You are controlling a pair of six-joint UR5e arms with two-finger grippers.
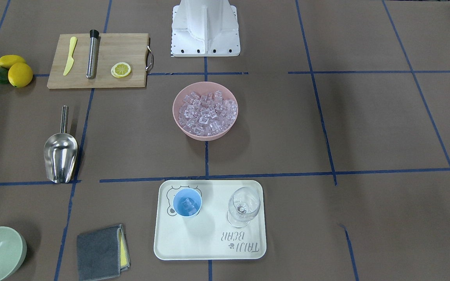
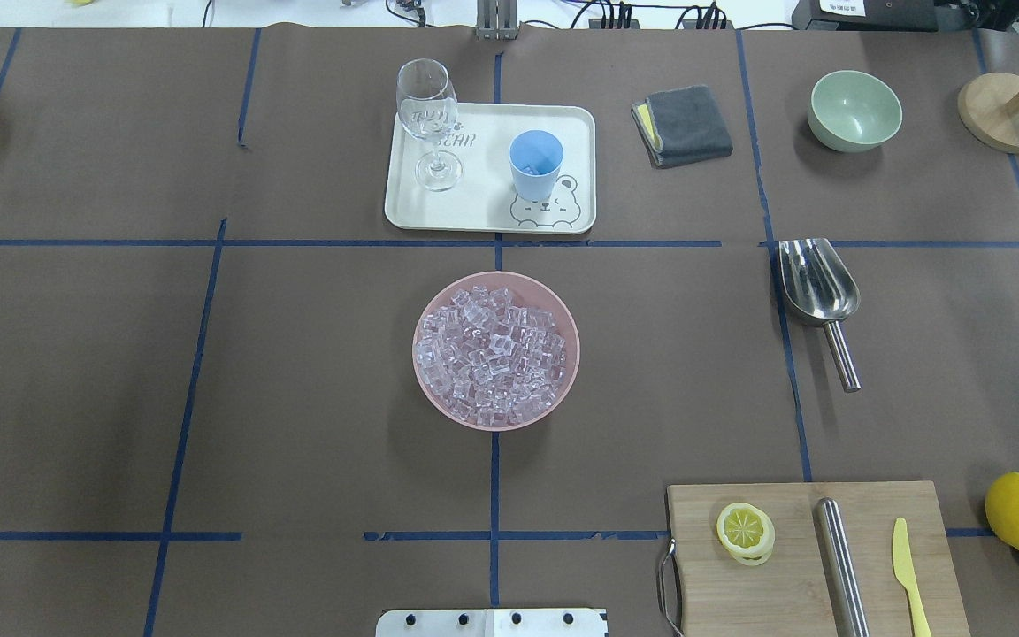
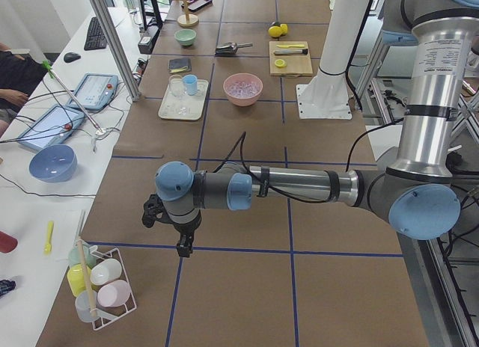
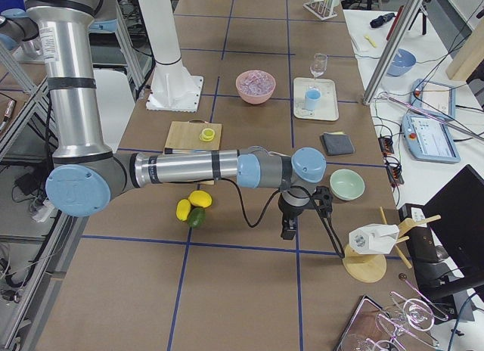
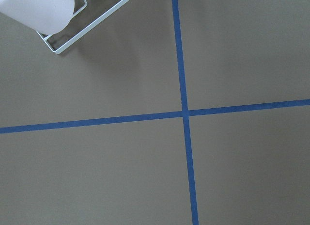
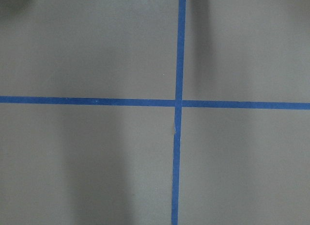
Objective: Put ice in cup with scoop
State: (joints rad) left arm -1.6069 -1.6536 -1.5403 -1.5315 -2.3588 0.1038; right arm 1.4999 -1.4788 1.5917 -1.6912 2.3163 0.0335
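One broad table, papered brown and taped in a blue grid, spreads before me, with a white desk along its far side. The tray lies just beyond the pink bowl, which sits mid-table heaped with ice. The scoop lies on the paper well to the bowl's right, trough up, handle towards my base. The cup stands upright on the tray, some ice inside it. My left gripper and right gripper hang above bare paper at opposite ends, well apart from bowl, scoop and cup. My jaws are parted.
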